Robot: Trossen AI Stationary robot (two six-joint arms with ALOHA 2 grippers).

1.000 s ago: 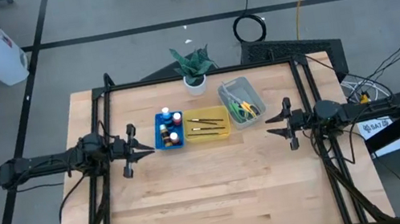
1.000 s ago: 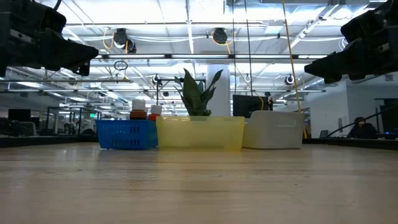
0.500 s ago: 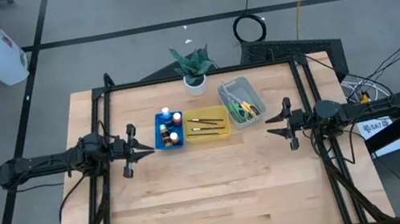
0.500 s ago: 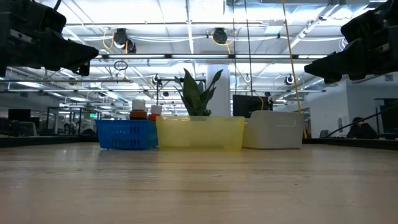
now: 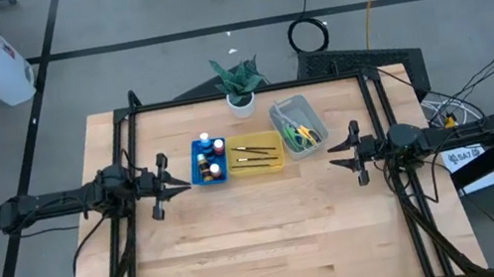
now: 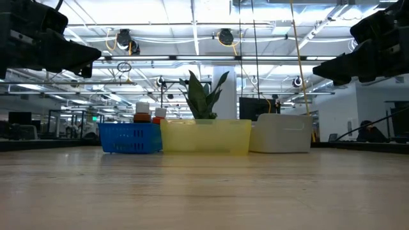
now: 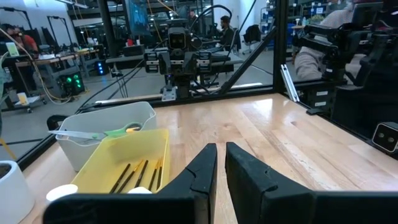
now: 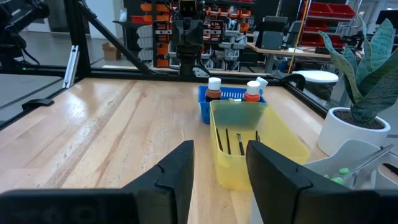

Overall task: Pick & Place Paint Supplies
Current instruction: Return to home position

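While the brushes [image 5: 255,154] lie in the yellow tray [image 5: 252,139], paint bottles [image 5: 211,159] stand in the blue tray [image 5: 196,167] at its left, scissors [image 5: 301,133] in the clear tray [image 5: 307,108] at its right. Beyond these, the left gripper [image 5: 182,182] is nearly closed, the right gripper [image 5: 332,152] parted.

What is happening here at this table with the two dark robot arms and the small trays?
Nothing is being handled at this moment. The left gripper, fingers almost closed, and the right gripper, fingers open, hang empty at opposite sides of the wooden table, apart from the trays. The small paint bottles with coloured caps stand in the blue basket tray, the thin dark brushes lie in the yellow tray, and the scissors lie in the clear bin.
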